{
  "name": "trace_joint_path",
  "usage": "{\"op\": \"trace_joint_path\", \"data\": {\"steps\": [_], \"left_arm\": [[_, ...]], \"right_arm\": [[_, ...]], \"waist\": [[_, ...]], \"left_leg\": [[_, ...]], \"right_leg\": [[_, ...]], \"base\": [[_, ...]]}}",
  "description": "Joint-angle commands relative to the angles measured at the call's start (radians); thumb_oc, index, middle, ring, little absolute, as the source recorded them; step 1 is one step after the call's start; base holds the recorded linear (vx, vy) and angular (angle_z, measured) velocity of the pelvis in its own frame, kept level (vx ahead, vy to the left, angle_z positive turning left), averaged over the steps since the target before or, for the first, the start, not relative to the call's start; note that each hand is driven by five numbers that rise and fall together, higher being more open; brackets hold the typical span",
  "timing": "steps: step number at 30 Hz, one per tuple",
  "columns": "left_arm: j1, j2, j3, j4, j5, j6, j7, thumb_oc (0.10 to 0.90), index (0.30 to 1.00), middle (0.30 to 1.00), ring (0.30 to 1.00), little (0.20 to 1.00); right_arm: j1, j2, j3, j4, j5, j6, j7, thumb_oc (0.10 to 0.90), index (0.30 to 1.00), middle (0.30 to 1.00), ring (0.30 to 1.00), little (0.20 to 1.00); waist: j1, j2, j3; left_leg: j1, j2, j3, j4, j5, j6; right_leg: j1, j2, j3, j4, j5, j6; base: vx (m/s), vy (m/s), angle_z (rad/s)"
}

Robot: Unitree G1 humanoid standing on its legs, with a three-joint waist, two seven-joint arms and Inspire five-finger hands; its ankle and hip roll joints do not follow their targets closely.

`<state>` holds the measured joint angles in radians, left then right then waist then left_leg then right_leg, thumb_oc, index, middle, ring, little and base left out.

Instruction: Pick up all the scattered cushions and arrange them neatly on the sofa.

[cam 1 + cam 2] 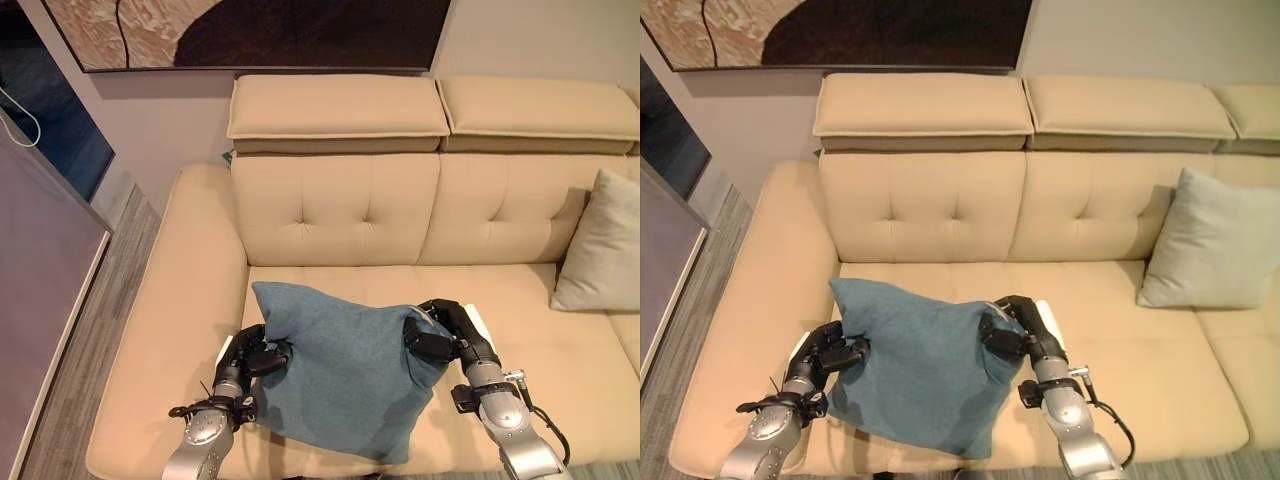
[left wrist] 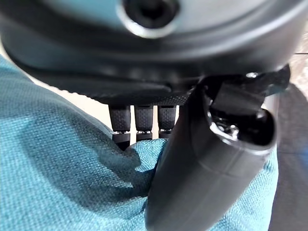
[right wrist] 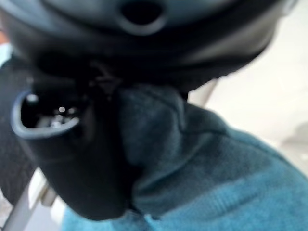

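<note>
A blue cushion (image 1: 345,370) hangs between both hands over the front of the beige sofa (image 1: 330,215) seat. My left hand (image 1: 255,352) pinches its left edge, with thumb (image 2: 207,183) and fingers (image 2: 137,122) curled into the cloth (image 2: 62,178). On the cushion's upper right corner (image 3: 211,168) my right hand (image 1: 440,335) is closed, the fabric bunched in its grasp. The cushion stands tilted, its lower corner near the seat's front edge. A pale grey cushion (image 1: 605,245) leans against the backrest at the right.
The sofa has a wide left armrest (image 1: 170,320) and at least three padded headrests (image 1: 340,110). A dark framed picture (image 1: 260,30) hangs on the wall above. Grey wood floor (image 1: 85,350) and a dark panel (image 1: 45,260) lie at the left.
</note>
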<state>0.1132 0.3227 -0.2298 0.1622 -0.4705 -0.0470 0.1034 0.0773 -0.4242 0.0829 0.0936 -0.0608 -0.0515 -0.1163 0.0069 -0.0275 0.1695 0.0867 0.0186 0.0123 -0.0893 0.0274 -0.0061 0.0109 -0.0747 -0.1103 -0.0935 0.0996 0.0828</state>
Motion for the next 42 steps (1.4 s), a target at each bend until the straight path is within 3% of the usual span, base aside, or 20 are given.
{"op": "trace_joint_path", "data": {"steps": [1, 4, 7, 14, 18, 23, 30, 31, 32, 33, 34, 41, 42], "left_arm": [[-0.152, -0.019, -0.023, -0.169, -0.008, -0.167, -0.011, 0.4, 0.3, 0.3, 0.3, 0.3], [-0.261, -0.01, -0.048, -0.192, 0.024, -0.191, 0.03, 0.4, 0.3, 0.3, 0.3, 0.3], [-0.472, -0.004, -0.088, -0.157, 0.049, -0.228, 0.117, 0.4, 0.3, 0.3, 0.3, 0.3], [-0.878, 0.007, -0.167, 0.068, 0.052, -0.286, 0.265, 0.4, 0.3, 0.3, 0.3, 0.3], [-0.997, 0.026, -0.192, 0.168, 0.039, -0.298, 0.295, 0.4, 0.3, 0.3, 0.3, 0.3], [-1.025, 0.037, -0.191, 0.236, 0.025, -0.298, 0.302, 0.4, 0.3, 0.3, 0.3, 0.3], [-0.907, 0.002, -0.176, 0.243, 0.005, -0.281, 0.287, 0.4, 0.3, 0.3, 0.3, 0.3], [-0.872, 0.0, -0.171, 0.244, 0.013, -0.274, 0.282, 0.533, 0.5, 0.5, 0.5, 0.5], [-0.867, 0.002, -0.173, 0.252, 0.019, -0.269, 0.28, 0.692, 0.738, 0.738, 0.738, 0.738], [-0.867, 0.002, -0.173, 0.252, 0.019, -0.269, 0.28, 0.8, 0.9, 0.9, 0.9, 0.9], [-0.879, 0.01, -0.179, 0.288, 0.031, -0.264, 0.281, 0.8, 0.9, 0.9, 0.9, 0.9], [-0.959, 0.087, -0.186, 0.351, 0.058, -0.255, 0.281, 0.8, 0.9, 0.9, 0.9, 0.9], [-0.961, 0.126, -0.174, 0.349, 0.065, -0.251, 0.273, 0.8, 0.9, 0.9, 0.9, 0.9]], "right_arm": [[-0.129, -0.025, -0.034, -0.155, 0.004, -0.125, -0.054, 0.4, 0.3, 0.3, 0.3, 0.3], [-0.236, -0.067, -0.009, -0.153, 0.01, -0.137, -0.088, 0.4, 0.3, 0.3, 0.3, 0.3], [-0.482, -0.124, 0.07, -0.099, 0.027, -0.145, -0.158, 0.4, 0.3, 0.3, 0.3, 0.3], [-0.866, -0.231, 0.191, 0.06, 0.025, -0.138, -0.283, 0.4, 0.3, 0.3, 0.3, 0.3], [-0.988, -0.253, 0.243, 0.141, 0.038, -0.134, -0.31, 0.4, 0.3, 0.3, 0.3, 0.3], [-1.025, -0.232, 0.265, 0.207, 0.05, -0.121, -0.325, 0.4, 0.3, 0.3, 0.3, 0.3], [-1.0, -0.247, 0.282, 0.223, 0.014, -0.097, -0.317, 0.4, 0.3, 0.3, 0.3, 0.3], [-0.99, -0.256, 0.276, 0.224, 0.006, -0.094, -0.319, 0.4, 0.3, 0.3, 0.3, 0.3], [-0.993, -0.262, 0.278, 0.226, 0.0, -0.094, -0.323, 0.453, 0.38, 0.38, 0.38, 0.38], [-0.993, -0.262, 0.278, 0.227, 0.0, -0.094, -0.323, 0.532, 0.498, 0.498, 0.498, 0.498], [-1.014, -0.277, 0.29, 0.249, -0.015, -0.09, -0.329, 0.8, 0.9, 0.9, 0.9, 0.9], [-1.071, -0.351, 0.327, 0.326, -0.024, -0.078, -0.335, 0.8, 0.9, 0.9, 0.9, 0.9], [-1.056, -0.376, 0.31, 0.345, -0.009, -0.077, -0.332, 0.8, 0.9, 0.9, 0.9, 0.9]], "waist": [[-0.005, -0.035, -0.126], [-0.005, -0.034, -0.126], [0.002, -0.022, -0.112], [-0.019, -0.004, -0.059], [-0.032, -0.003, -0.057], [-0.04, -0.003, -0.069], [-0.033, -0.017, -0.058], [-0.029, -0.022, -0.058], [-0.029, -0.024, -0.059], [-0.029, -0.024, -0.06], [-0.027, -0.028, -0.059], [-0.024, -0.031, -0.049], [-0.022, -0.03, -0.05]], "left_leg": [[-0.001, -0.019, 0.011, 0.004, -0.097, -0.015], [-0.018, -0.009, 0.005, 0.002, -0.094, -0.026], [-0.091, 0.002, -0.003, 0.002, -0.073, -0.039], [-0.256, -0.004, -0.024, 0.002, -0.016, -0.06], [-0.335, -0.016, -0.027, 0.002, 0.009, -0.069], [-0.404, -0.024, -0.023, 0.002, 0.028, -0.072], [-0.427, -0.025, -0.024, 0.002, 0.038, -0.078], [-0.433, -0.025, -0.023, 0.002, 0.041, -0.079], [-0.435, -0.023, -0.024, 0.002, 0.041, -0.08], [-0.436, -0.023, -0.024, 0.002, 0.041, -0.08], [-0.443, -0.022, -0.026, 0.002, 0.044, -0.082], [-0.447, -0.018, -0.028, 0.002, 0.049, -0.088], [-0.443, -0.018, -0.029, 0.002, 0.05, -0.088]], "right_leg": [[0.025, -0.026, -0.038, 0.022, -0.095, 0.068], [0.02, -0.015, -0.051, 0.006, -0.103, 0.066], [-0.049, -0.003, -0.052, 0.006, -0.105, 0.069], [-0.21, 0.002, -0.041, 0.006, -0.064, 0.071], [-0.284, 0.002, -0.04, 0.006, -0.035, 0.071], [-0.342, -0.003, -0.033, 0.006, -0.02, 0.068], [-0.37, -0.01, -0.033, 0.006, -0.014, 0.064], [-0.376, -0.01, -0.033, 0.006, -0.013, 0.063], [-0.379, -0.01, -0.033, 0.006, -0.013, 0.063], [-0.38, -0.01, -0.033, 0.006, -0.013, 0.063], [-0.385, -0.009, -0.034, 0.006, -0.012, 0.063], [-0.386, -0.007, -0.041, 0.006, -0.011, 0.067], [-0.382, -0.007, -0.044, 0.006, -0.012, 0.068]], "base": [[0.12, -0.145, 0.13], [0.04, -0.106, 0.16], [-0.14, -0.061, -0.03], [-0.16, 0.003, 0.11], [-0.1, 0.023, 0.17], [-0.02, 0.028, -0.01], [-0.01, 0.0, 0.01], [-0.02, -0.017, 0.04], [-0.01, -0.014, 0.03], [0.0, 0.0, 0.0], [-0.03, -0.019, 0.03], [-0.02, -0.01, 0.05], [-0.02, -0.016, 0.08]]}}
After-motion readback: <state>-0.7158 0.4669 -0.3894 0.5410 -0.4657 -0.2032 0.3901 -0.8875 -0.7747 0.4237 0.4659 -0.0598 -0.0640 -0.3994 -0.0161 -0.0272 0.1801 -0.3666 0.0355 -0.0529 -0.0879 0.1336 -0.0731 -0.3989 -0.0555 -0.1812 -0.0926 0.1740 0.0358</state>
